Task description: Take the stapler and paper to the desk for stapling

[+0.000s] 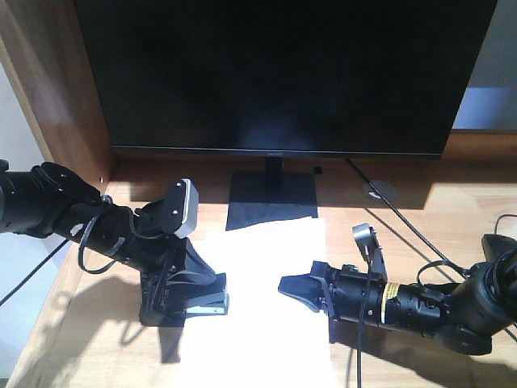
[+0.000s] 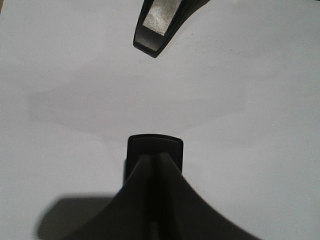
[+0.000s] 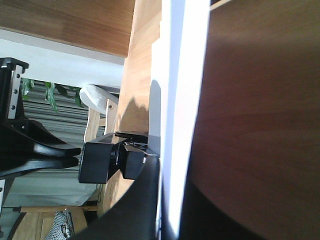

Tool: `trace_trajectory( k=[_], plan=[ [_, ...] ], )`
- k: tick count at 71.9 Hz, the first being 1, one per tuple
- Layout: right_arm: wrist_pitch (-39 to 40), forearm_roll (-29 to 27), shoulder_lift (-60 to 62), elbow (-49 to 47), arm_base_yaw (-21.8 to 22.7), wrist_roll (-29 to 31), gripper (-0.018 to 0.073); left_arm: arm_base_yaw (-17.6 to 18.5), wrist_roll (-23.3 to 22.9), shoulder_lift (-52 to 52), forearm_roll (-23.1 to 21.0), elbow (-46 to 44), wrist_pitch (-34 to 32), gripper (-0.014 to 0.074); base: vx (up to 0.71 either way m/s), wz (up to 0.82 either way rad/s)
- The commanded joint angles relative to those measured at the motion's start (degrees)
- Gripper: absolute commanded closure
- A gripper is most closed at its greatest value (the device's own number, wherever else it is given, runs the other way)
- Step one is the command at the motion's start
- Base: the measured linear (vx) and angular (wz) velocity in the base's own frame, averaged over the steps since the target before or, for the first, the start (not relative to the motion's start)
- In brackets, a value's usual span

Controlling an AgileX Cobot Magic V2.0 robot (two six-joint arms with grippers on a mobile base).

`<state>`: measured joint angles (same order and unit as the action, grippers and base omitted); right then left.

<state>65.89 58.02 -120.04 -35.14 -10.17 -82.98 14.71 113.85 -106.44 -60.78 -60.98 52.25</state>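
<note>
desk (image 1: 452, 242) | paper (image 1: 266, 323) centre | stapler (image 1: 206, 303) at paper's L edge

The counter (image 1: 420, 234) and monitor (image 1: 283, 73) are viewed from above and in front. The paper (image 2: 240, 100) is seen close up by the downward-facing left wrist camera. It is also seen edge-on, sideways, by the right wrist camera.

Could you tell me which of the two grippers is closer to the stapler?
The left gripper, beside the stapler at the paper's left edge; the right gripper lies further across the sheet.
</note>
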Motion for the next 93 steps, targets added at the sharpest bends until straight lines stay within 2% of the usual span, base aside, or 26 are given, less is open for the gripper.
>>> trace_trajectory(
  k=[1, 32, 48, 71, 93],
  plan=[
    [11.03, -0.67, 2.35, -0.66, 0.04, 0.8, 0.056, 0.28, -0.57, 2.5, -2.95, -1.26, 1.75, 0.0604, 0.0, 0.0],
    [11.03, -0.62, 2.35, -0.66, 0.04, 0.84, 0.056, 0.28, -0.51, 2.5, -3.15, -1.26, 1.44, 0.0604, 0.0, 0.0],
    [11.03, -0.62, 2.35, -0.66, 0.04, 0.84, 0.056, 0.28, 2.93, 1.88, -3.2, -1.26, 1.33, 0.0604, 0.0, 0.0],
    [11.03, -0.62, 2.35, -0.66, 0.04, 0.84, 0.056, 0.28, 5.5, -2.98, -3.03, -1.26, 1.55, 0.0604, 0.0, 0.0],
    [11.03, -0.56, 2.35, -0.66, 0.04, 0.84, 0.056, 0.28, 5.77, -7.56, -1.66, -1.26, 1.15, 0.0604, 0.0, 0.0]
  ],
)
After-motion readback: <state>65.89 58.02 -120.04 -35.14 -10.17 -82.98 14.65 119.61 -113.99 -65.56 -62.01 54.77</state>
